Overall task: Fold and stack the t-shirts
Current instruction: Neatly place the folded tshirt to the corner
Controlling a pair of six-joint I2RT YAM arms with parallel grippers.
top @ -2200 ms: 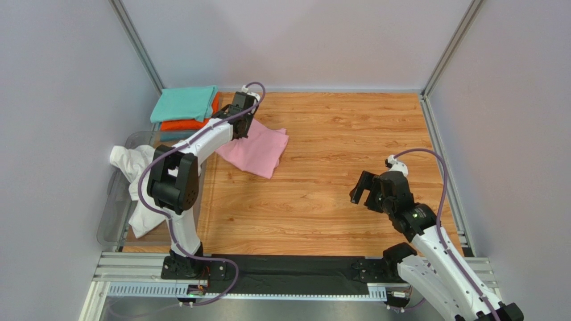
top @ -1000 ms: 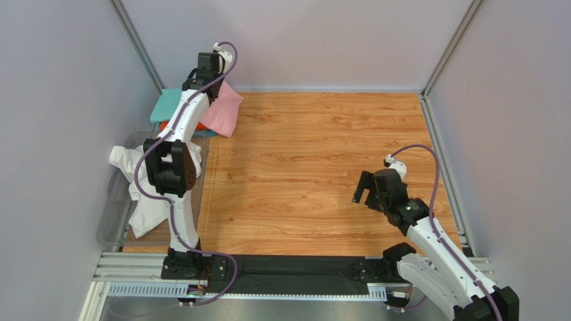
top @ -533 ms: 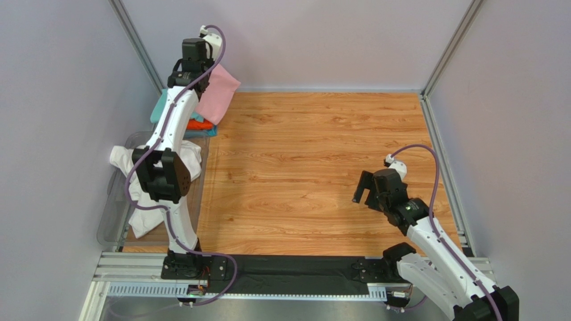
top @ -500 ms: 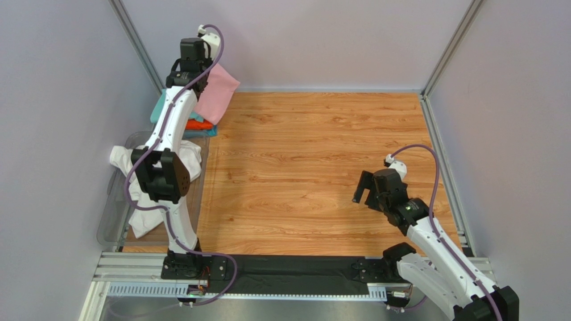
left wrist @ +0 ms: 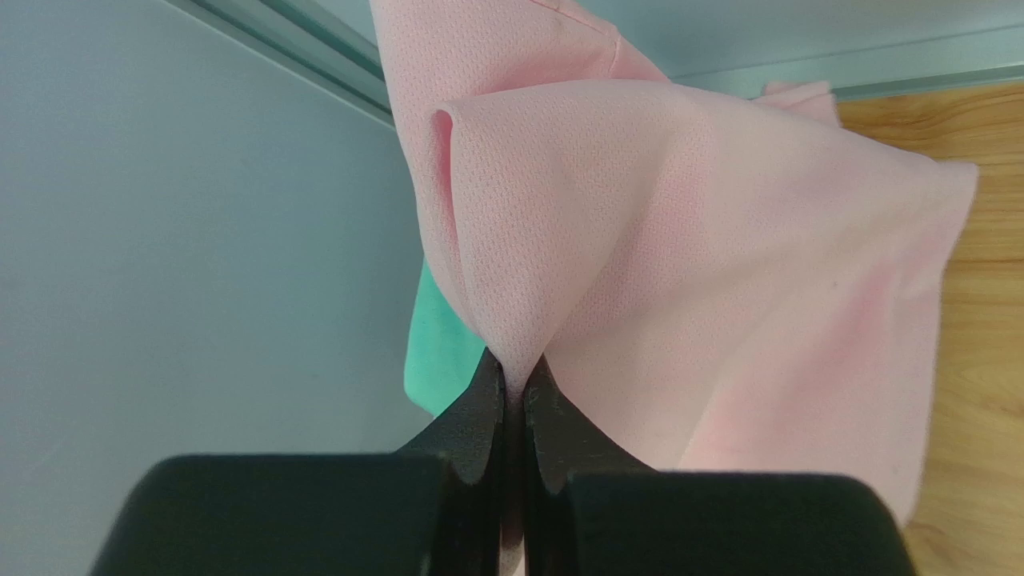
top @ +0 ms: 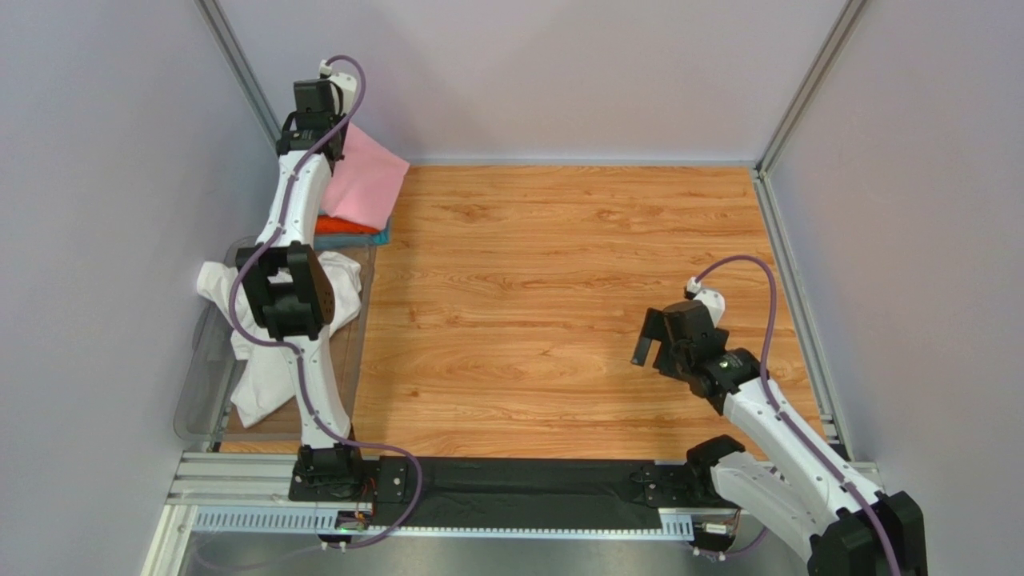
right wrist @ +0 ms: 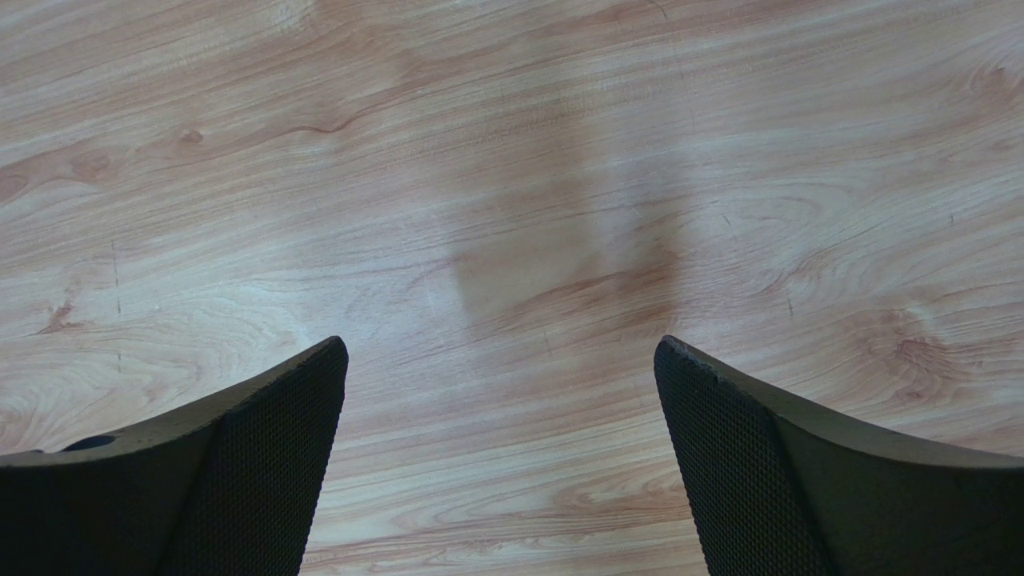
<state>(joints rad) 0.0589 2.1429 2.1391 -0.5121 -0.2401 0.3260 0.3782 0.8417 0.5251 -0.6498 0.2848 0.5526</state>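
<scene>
Currently, the light pink cotton t-shirt (left wrist: 721, 276) is held aloft at the far left corner of the wooden surface (top: 577, 276). It is pinched at a gathered fold by the left fingers (left wrist: 490, 406), which are closed tightly on the fabric. Its loose body is draped down and to the right over a stack of folded t-shirts in that corner. Of these, a teal folded t-shirt (left wrist: 427, 348) is seen behind the pink cloth. An orange folded t-shirt (top: 345, 225) shows at the stack's near edge, with a strip of a blue folded t-shirt (top: 377, 238) below it. Whether the hanging cloth touches the stack cannot be told. A crumpled white t-shirt (top: 259, 360) is draped over the rim of a clear plastic bin (top: 192, 408) at the left edge. The right fingers (right wrist: 259, 444) are spread wide, gripping nothing, above the wood near the right edge, well apart from the shirts.
</scene>
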